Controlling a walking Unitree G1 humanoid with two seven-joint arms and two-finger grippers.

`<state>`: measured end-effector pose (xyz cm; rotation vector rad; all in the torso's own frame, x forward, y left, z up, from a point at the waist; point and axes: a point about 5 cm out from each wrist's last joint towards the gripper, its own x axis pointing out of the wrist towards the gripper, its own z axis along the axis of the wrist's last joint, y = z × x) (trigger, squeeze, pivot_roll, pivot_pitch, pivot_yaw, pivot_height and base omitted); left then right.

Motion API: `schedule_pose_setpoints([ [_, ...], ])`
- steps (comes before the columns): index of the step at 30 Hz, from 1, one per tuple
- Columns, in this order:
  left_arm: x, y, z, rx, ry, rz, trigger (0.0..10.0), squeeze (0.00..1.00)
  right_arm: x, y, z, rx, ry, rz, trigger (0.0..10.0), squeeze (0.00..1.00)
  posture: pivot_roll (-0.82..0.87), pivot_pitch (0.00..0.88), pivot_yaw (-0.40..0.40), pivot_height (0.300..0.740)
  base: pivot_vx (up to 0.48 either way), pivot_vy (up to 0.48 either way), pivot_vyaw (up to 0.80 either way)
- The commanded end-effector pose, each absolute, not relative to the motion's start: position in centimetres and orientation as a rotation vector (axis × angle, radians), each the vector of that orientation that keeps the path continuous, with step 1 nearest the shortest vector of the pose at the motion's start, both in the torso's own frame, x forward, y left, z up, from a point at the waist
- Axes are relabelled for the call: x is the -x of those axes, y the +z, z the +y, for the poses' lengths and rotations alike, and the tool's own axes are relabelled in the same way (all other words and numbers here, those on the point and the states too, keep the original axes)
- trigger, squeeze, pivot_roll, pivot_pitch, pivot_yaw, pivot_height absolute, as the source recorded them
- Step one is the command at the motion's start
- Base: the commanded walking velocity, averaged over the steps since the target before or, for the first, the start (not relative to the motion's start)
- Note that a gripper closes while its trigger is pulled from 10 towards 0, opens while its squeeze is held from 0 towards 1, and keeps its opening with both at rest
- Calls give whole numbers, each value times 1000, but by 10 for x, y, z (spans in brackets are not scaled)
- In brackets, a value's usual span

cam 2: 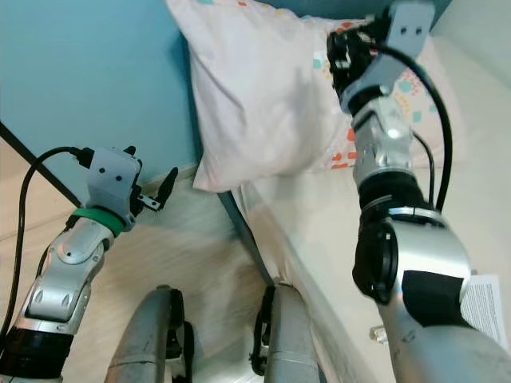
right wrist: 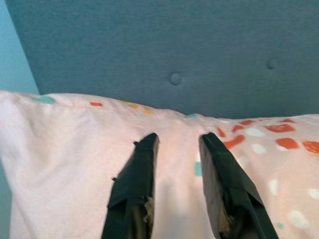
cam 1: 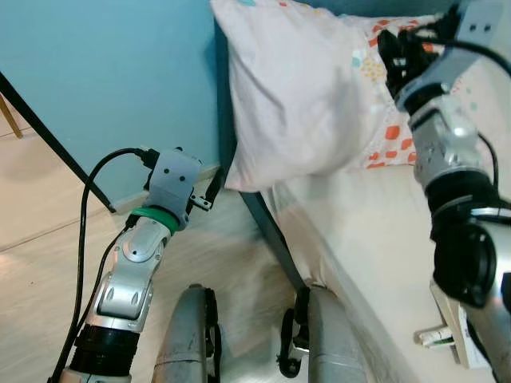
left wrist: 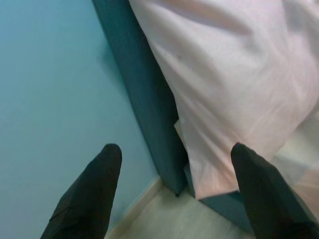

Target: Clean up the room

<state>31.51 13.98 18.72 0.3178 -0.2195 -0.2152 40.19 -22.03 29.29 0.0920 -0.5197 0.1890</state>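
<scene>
The robot stands at the left side of the bed [cam 1: 383,239], near its head, and the step in hand seems to be tidying the pillow. The pillow [cam 1: 295,88] leans at the far end against the dark headboard [right wrist: 164,45], and its lower left corner hangs over the bed edge toward the floor [cam 1: 48,263]. The dotted fabric just behind on the right is part of the same pillow. The right pincer [right wrist: 175,164] is up at the top of the pillow; its two fingers [right wrist: 134,184] are a little apart and are held clear above the fabric, with nothing between them. The left pincer [left wrist: 174,194] is low beside the bed, near the blue wall [cam 1: 104,72], released wide and holding nothing, and it points at the hanging corner. My judgement is that the next move needs a firm hold on the top of the pillow, then pulling it right, so it sits fully on the mattress. Some papers [cam 2: 487,307] lie near on the bed.
</scene>
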Motion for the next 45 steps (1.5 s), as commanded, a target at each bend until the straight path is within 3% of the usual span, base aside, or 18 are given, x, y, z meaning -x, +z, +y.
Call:
schedule_pose_setpoints([
  [1, -315, 179, 136, -313, -239, -189, 10000, 0, -396, 270, -226, -124, 179, -506, 10000, 0, 78, 243, 9, 622, 0, 0, 0],
  [2, -315, 179, 136, -313, -239, -189, 10000, 0, -396, 270, -226, -124, 179, -506, 10000, 0, 78, 243, 9, 622, 0, 0, 0],
  [3, -317, 178, 133, -313, -251, -191, 10000, 0, -380, 225, -227, -170, 143, -456, 10000, 0, 51, 227, 17, 622, 0, 0, 0],
  [5, -317, 177, 131, -340, -274, -198, 10000, 0, -362, 195, -224, -213, 95, -420, 10000, 0, 36, 218, 21, 622, 0, 0, 0],
  [9, -313, 174, 126, -410, -352, -218, 10000, 0, -338, 169, -218, -213, 17, -380, 10000, 0, 22, 204, 24, 622, 0, 0, 0],
  [13, -310, 176, 122, -395, -394, -235, 10000, 0, -328, 164, -216, -162, -9, -394, 10000, 0, 5, 181, 25, 622, 0, 0, 0],
  [16, -311, 188, 115, -216, -366, -252, 10000, 0, -318, 168, -207, -12, 57, -452, 10000, 0, -3, 157, 15, 622, 0, 0, 0],
  [20, -311, 192, 108, -152, -344, -265, 10000, 0, -315, 171, -209, -15, 31, -449, 10000, 0, 3, 137, 2, 637, 0, 0, 0],
  [45, -314, 161, 107, -161, -287, -153, 10000, 0, -312, 167, -203, 50, 30, -385, 10000, 0, 0, 109, -13, 715, 0, 0, 0],
])
